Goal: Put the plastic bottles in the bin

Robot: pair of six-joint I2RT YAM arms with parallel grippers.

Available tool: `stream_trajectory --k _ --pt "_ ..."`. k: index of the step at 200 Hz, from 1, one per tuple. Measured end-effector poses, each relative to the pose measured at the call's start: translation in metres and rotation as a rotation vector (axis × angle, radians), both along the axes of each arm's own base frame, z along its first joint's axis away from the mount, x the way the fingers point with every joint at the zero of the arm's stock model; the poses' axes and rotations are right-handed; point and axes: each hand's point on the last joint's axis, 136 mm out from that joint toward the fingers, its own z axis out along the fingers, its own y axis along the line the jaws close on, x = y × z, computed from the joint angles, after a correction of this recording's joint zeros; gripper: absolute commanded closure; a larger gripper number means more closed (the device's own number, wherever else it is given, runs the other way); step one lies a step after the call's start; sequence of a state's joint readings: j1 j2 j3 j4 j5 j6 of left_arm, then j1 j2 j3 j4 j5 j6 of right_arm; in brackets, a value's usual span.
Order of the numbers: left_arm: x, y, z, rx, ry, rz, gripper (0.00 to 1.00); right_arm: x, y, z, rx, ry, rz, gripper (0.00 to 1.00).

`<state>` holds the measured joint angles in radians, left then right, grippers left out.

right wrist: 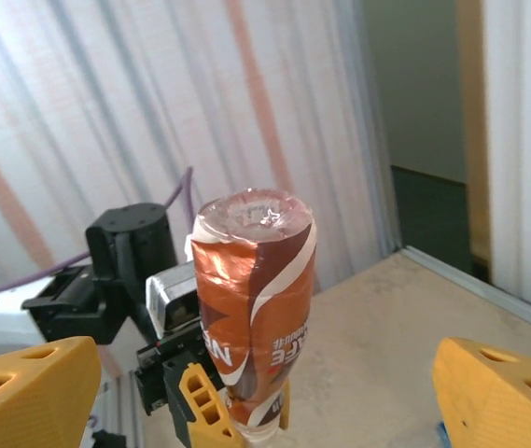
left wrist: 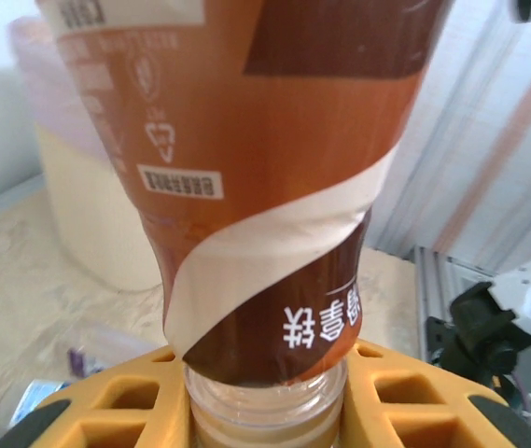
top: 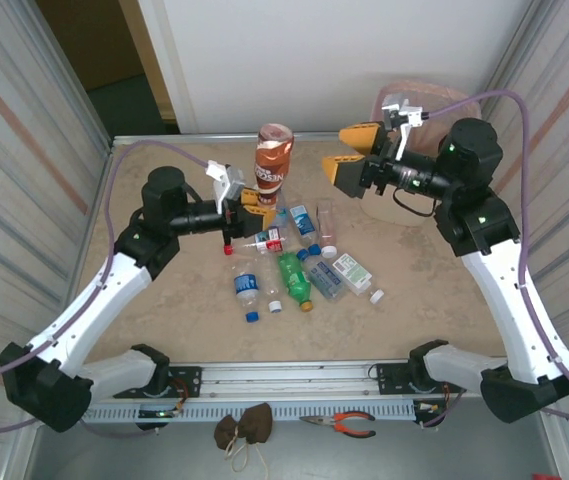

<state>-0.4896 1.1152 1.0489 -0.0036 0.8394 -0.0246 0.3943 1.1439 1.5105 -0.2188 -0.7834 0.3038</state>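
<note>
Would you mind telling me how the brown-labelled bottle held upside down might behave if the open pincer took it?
The brown-labelled bottle has a glossy sleeve, so it may slip. The left pincer clamps only its neck, body standing tall above, so a sideways nudge could probably tilt it.

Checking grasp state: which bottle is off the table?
The brown-labelled bottle, held upside down by the left gripper; the other bottles lie on the table.

The tan table (top: 154,330) carries a cluster of bottles (top: 294,278) lying at its middle, caps (top: 252,317) still on them, and the bin (top: 382,208) standing at its far right.
</note>
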Motion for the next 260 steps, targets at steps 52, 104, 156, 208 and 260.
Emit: stream_trajectory --k 52,104,156,208,260 --pt "-0.034 -0.015 0.040 -0.067 -0.115 -0.124 0.84 -0.035 0.036 0.005 -0.001 -0.087 0.183 0.06" --pt "-0.059 -0.024 0.057 -0.090 -0.174 -0.214 0.83 -0.061 0.065 0.004 -0.001 -0.140 0.301 0.11" --pt "-0.067 -0.027 0.061 -0.094 -0.194 -0.244 0.83 -0.067 0.077 0.003 -0.003 -0.155 0.336 0.18" --pt "-0.069 -0.027 0.059 -0.089 -0.193 -0.254 0.83 -0.075 0.079 0.016 0.013 -0.202 0.352 0.25" --pt "-0.070 -0.027 0.056 -0.082 -0.191 -0.262 0.83 -0.075 0.080 0.018 0.016 -0.209 0.343 0.35"
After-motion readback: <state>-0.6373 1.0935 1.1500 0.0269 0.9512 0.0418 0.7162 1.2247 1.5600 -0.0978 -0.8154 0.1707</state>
